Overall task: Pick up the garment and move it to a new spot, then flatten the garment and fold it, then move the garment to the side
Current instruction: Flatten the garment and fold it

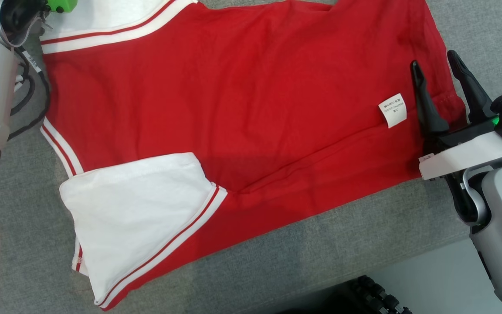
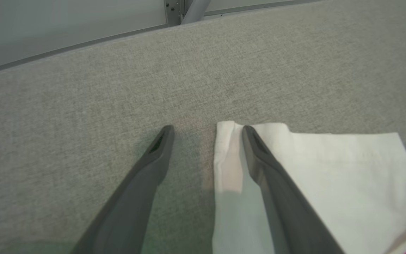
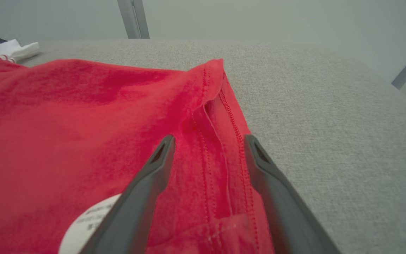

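Where the red garment (image 1: 251, 100) lies spread on the grey padded surface (image 1: 342, 244), its near white sleeve (image 1: 137, 209) is folded onto the body and a white label (image 1: 392, 110) shows near the hem. The right gripper (image 1: 434, 60) is over that hem, jaws wide, holding nothing. The left gripper (image 2: 207, 128) straddles the far sleeve (image 2: 330, 169) edge, jaws wide, empty.

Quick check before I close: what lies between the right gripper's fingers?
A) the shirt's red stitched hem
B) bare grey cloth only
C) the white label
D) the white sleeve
A: in the right wrist view the open right gripper straddles the red stitched hem of the shirt, while the label lies outside the gap, beside one finger.
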